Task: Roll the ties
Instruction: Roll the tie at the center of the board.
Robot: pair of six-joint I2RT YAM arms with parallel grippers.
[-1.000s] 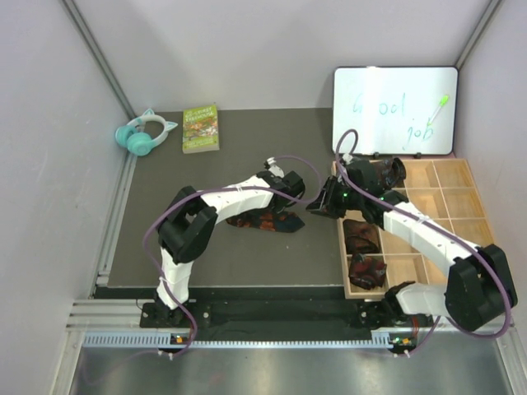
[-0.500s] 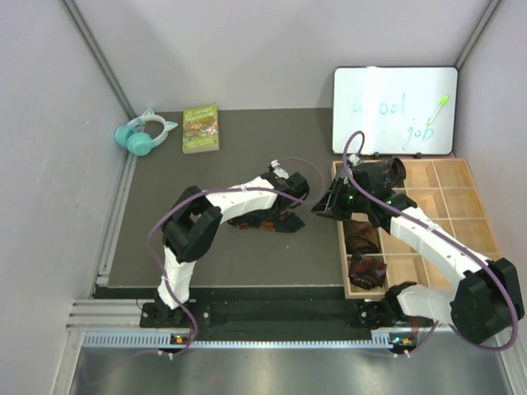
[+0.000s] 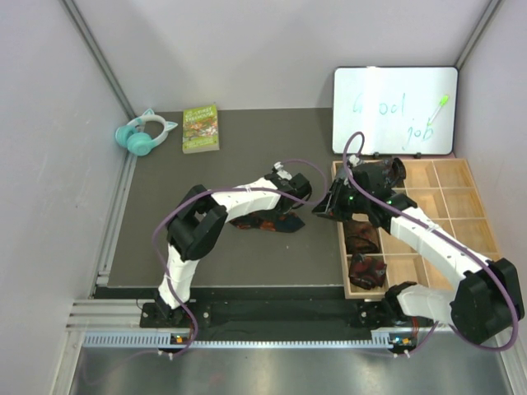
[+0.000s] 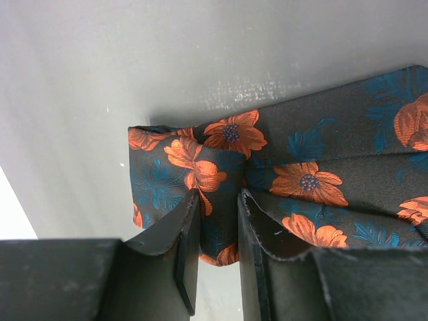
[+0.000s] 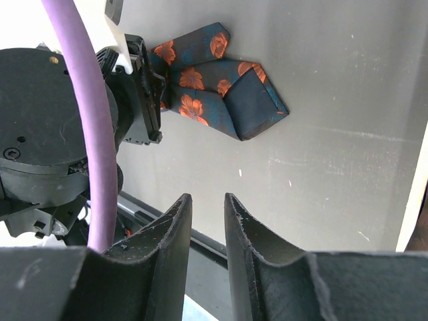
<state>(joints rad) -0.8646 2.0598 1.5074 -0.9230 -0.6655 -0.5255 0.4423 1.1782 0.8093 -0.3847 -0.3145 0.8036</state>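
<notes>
We are seeing the left hand (image 4: 217, 200) clamping a fold of the floral tie (image 4: 294, 167), its fingers pressing the cloth from both sides. The tie, black with orange blossoms and teal leaves, is lying folded on the dark counter (image 3: 230, 164) between the two arms, its pointed end facing the tray. The right hand (image 5: 206, 200) is hovering near it over bare counter, fingers standing a little apart with nothing between them. In the right wrist view the left arm's wrist and a purple cable (image 5: 97, 134) are covering part of the tie.

A wooden tray (image 3: 461, 202) is sitting to the right. Its left column is holding a dark brown roll (image 3: 361, 236), a red-blotched roll (image 3: 368, 270) nearer the arms, and a dark roll (image 3: 389, 171) at the far end, partly behind the right arm. A whiteboard (image 3: 395, 111) with a green marker (image 3: 442, 102) is standing behind the tray. A book (image 3: 200, 127) and teal headphones (image 3: 144, 134) are lying close together at the far left.
</notes>
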